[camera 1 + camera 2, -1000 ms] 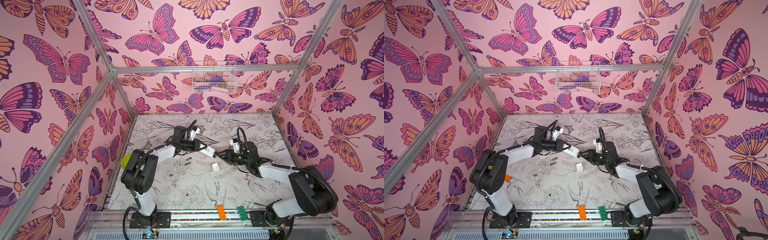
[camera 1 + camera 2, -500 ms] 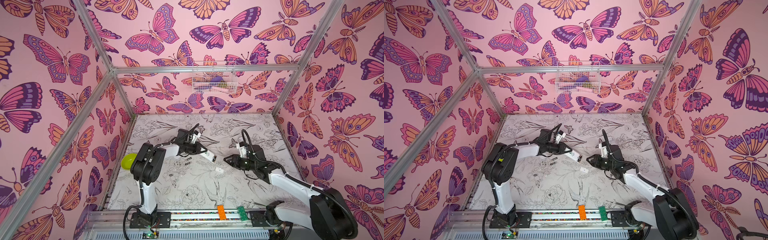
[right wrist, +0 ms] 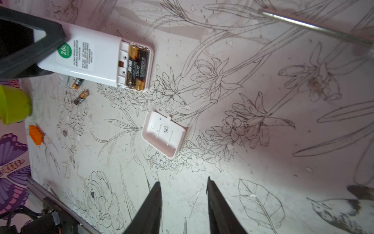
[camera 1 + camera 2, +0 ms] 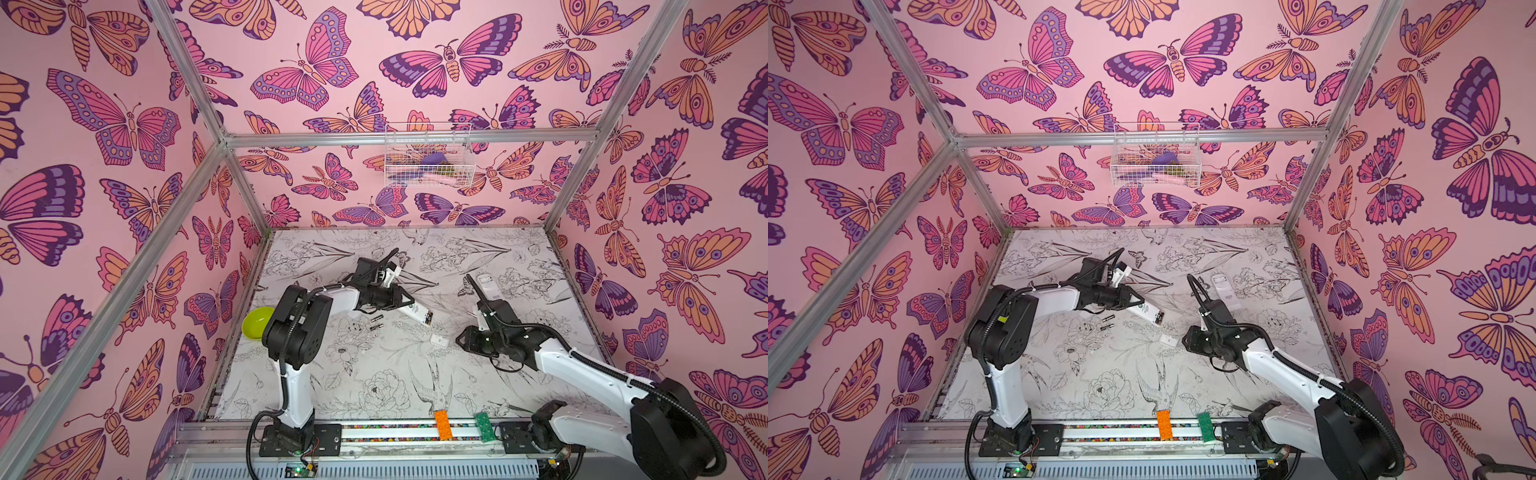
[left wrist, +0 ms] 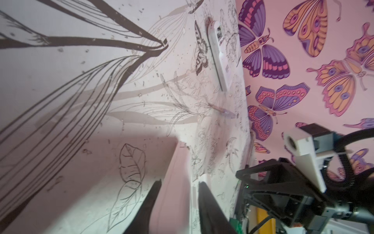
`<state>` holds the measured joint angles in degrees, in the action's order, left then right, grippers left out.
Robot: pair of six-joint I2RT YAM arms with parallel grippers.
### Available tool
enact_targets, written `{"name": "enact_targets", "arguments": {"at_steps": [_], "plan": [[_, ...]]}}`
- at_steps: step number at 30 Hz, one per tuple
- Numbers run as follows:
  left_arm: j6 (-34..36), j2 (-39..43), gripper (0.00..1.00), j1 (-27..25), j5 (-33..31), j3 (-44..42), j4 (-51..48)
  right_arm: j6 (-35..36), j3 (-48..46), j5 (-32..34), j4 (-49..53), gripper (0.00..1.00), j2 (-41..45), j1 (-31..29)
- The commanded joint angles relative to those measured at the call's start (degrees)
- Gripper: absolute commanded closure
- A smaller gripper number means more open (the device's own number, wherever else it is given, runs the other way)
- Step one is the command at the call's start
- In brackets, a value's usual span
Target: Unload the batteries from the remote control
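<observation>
A white remote control (image 4: 417, 311) lies back-up on the table, and its open compartment holds two batteries (image 3: 137, 66). Two more batteries (image 3: 81, 90) lie loose on the table beside it, seen in both top views (image 4: 376, 322). My left gripper (image 5: 180, 182) straddles the remote's other end. Its jaws are parted, with a strip of table showing beside one finger. My right gripper (image 3: 183, 180) hovers open and empty over the table, just short of the detached white battery cover (image 3: 164, 133).
A second white remote (image 4: 486, 284) lies at the back right, with a clear-handled screwdriver (image 5: 222, 110) near it. A green bowl (image 4: 255, 324) sits at the left edge with an orange brick (image 3: 36, 134) nearby. Orange (image 4: 442, 424) and green (image 4: 483, 426) bricks lie on the front rail.
My right gripper has drawn back from the remote toward the front right. My left gripper has brought the remote down onto the table, and its jaws have widened around it.
</observation>
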<state>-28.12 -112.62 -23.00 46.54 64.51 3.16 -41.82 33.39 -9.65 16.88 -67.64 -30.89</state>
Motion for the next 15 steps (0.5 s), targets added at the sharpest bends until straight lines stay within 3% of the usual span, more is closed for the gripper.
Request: {"name": "enact_targets", "arguments": {"at_steps": [1, 8, 15], "plan": [[1.79, 0.02, 0.57, 0.08, -2.16, 0.53, -2.89, -1.72, 2.57, 5.41, 2.31, 0.62, -1.34, -1.85], [1.23, 0.99, 0.46, 0.24, -4.22, 0.35, -3.69, -2.79, 5.68, 7.77, 1.19, 0.62, -7.01, -5.64], [0.79, 3.06, 0.26, 1.71, -8.57, 0.31, -5.91, -3.56, 10.29, 9.67, 3.71, 0.63, -12.84, -7.31]]}}
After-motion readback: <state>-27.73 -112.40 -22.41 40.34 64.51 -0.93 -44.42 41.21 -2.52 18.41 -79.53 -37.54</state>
